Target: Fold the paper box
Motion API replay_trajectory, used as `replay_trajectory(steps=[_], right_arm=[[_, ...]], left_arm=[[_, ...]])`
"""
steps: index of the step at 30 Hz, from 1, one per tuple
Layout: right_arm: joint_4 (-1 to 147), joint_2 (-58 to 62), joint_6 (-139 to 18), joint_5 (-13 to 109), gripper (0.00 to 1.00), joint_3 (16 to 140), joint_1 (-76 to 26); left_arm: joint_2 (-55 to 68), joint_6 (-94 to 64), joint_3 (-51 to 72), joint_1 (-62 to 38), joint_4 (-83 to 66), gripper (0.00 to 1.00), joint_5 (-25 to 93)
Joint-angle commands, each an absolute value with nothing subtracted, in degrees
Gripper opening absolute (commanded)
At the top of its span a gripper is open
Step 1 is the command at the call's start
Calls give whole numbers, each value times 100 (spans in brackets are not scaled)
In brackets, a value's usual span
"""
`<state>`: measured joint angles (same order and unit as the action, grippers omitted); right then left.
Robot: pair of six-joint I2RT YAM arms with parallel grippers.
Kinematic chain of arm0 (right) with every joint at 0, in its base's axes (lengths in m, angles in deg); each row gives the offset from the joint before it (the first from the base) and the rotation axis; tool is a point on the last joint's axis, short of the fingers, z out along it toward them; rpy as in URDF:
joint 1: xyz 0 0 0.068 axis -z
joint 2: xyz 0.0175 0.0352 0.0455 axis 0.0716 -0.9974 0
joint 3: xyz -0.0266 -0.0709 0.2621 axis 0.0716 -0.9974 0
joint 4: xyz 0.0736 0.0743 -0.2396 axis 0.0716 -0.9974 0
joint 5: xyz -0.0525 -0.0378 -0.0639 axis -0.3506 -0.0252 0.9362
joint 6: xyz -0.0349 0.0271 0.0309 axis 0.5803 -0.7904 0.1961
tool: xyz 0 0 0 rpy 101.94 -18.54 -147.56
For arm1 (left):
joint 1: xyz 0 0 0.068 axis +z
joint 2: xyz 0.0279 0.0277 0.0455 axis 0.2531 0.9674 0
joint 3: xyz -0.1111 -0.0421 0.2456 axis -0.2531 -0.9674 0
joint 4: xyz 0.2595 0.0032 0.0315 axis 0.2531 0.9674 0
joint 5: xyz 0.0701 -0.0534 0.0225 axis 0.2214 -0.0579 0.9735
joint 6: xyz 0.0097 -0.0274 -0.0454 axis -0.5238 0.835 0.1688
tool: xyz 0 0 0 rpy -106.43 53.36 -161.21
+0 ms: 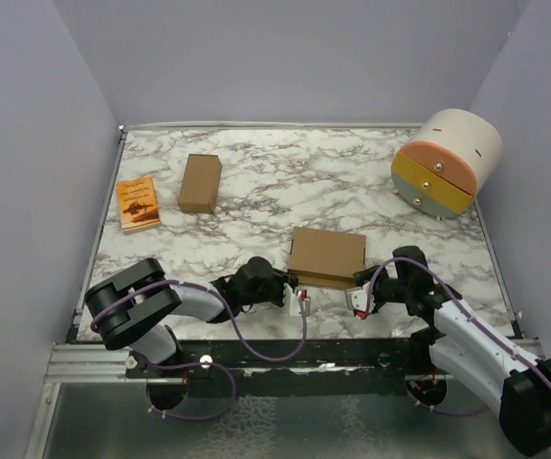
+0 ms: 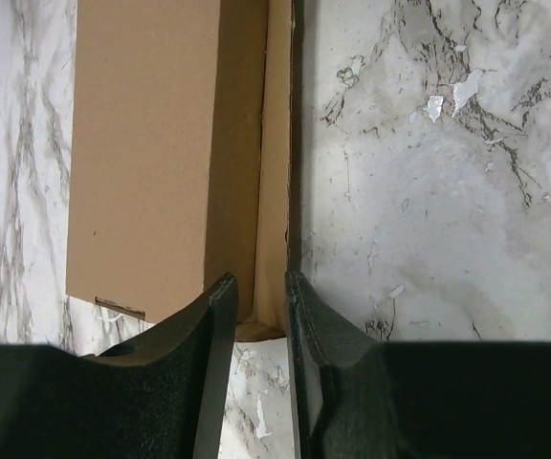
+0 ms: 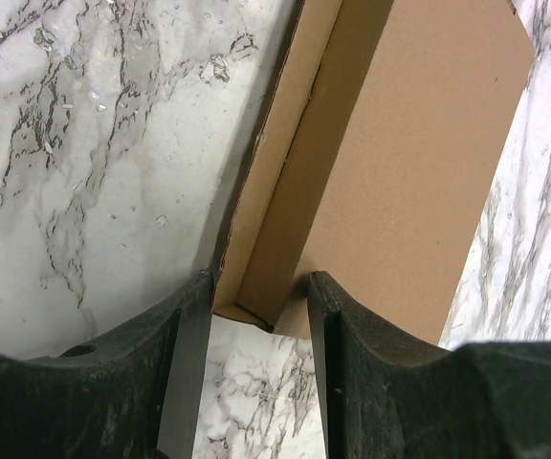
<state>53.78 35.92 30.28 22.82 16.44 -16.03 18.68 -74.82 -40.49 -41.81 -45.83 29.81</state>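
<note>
Top view: box point(image 1: 326, 256) mid-table toward near edge, already shallow rectangular shape. Left gripper point(image 1: 297, 295) at box's near-left corner, right gripper point(image 1: 360, 298) at near-right corner.

Left wrist: jaws a slit apart around end of side wall. Whether they pinch it, cannot tell.

Right wrist: jaws half apart, straddling corner of other side wall. Contact unclear, grip cannot be told.

Progress, as judged: folding mostly done, walls up, main panel flat. Side walls look loose at ends, and tucking them likely remains.

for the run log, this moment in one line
box: near edge | left fingers: astride near wall's left end | right fingers: gripping its right end
</note>
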Motion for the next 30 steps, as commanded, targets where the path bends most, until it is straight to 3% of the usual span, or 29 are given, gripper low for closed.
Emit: replay_trajectory(steps=[1,4,9,20,27,30], right_arm=[[5041,3553,2886,2295,43,1670,-1611],[5038,3540,2892,2302,43,1675,-1611],[5044,3546,2870,2297,43,1687,-1608],[5049,3565,2857,2293,43,1680,-1611],[5034,3585,2863,2285,43,1652,-1617],[5035,3578,2854,2294,43,1660,-1609]], left_arm=[[1826,-7429,-3915,-4159,-4467,29,2698],[1772,-7376,-3880,-4159,-4398,30,2692],[1281,-6891,-3993,-4078,-4425,46,2838],[-125,-3826,-3987,-3219,-4203,64,2626],[-34,-6170,-4833,-3602,-4846,69,2008],[530,-6730,-4418,-3730,-4388,71,2253]])
